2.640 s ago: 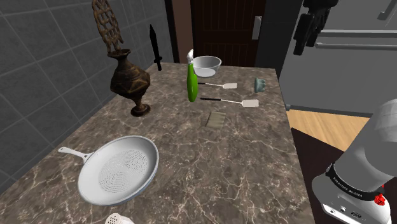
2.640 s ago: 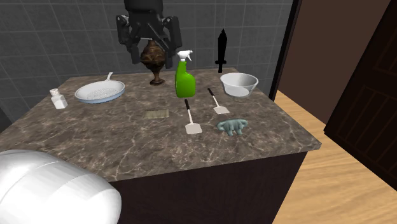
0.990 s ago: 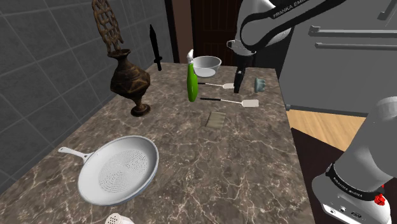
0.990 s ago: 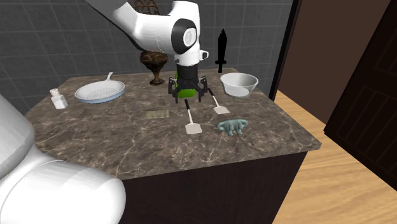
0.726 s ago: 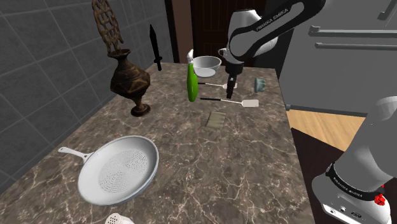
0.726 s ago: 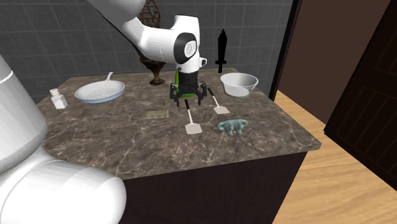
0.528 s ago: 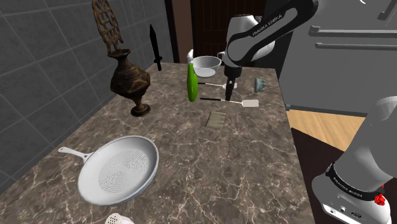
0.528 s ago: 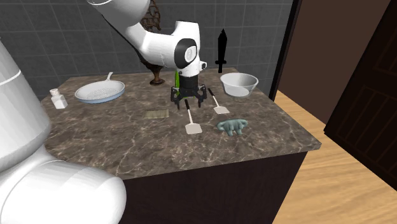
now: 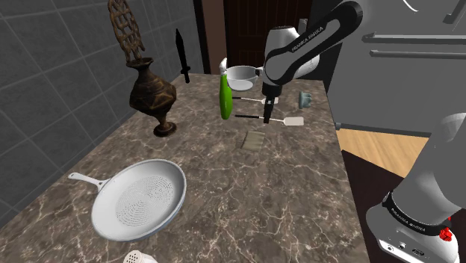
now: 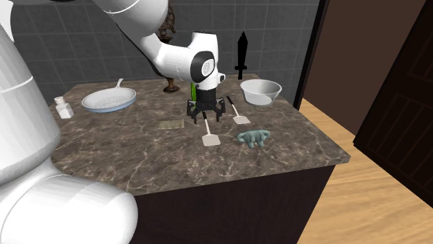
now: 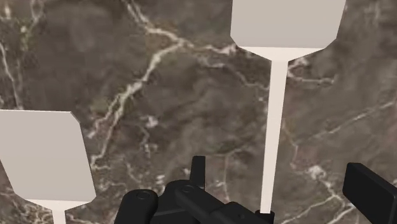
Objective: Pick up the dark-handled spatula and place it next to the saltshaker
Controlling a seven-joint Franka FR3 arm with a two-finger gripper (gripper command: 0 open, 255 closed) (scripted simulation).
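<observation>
The saltshaker [image 10: 64, 107] is recorded at the second exterior view's left of the worktop [image 10: 139, 156], and mid-worktop the end effector [image 10: 206, 116] has been lowered within the last second, fingers wide astride the dark-handled spatula [image 10: 211, 138], so closure is judged due.

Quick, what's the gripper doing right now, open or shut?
The gripper: open, its fingers either side of the spatula shaft, not gripping it.
</observation>
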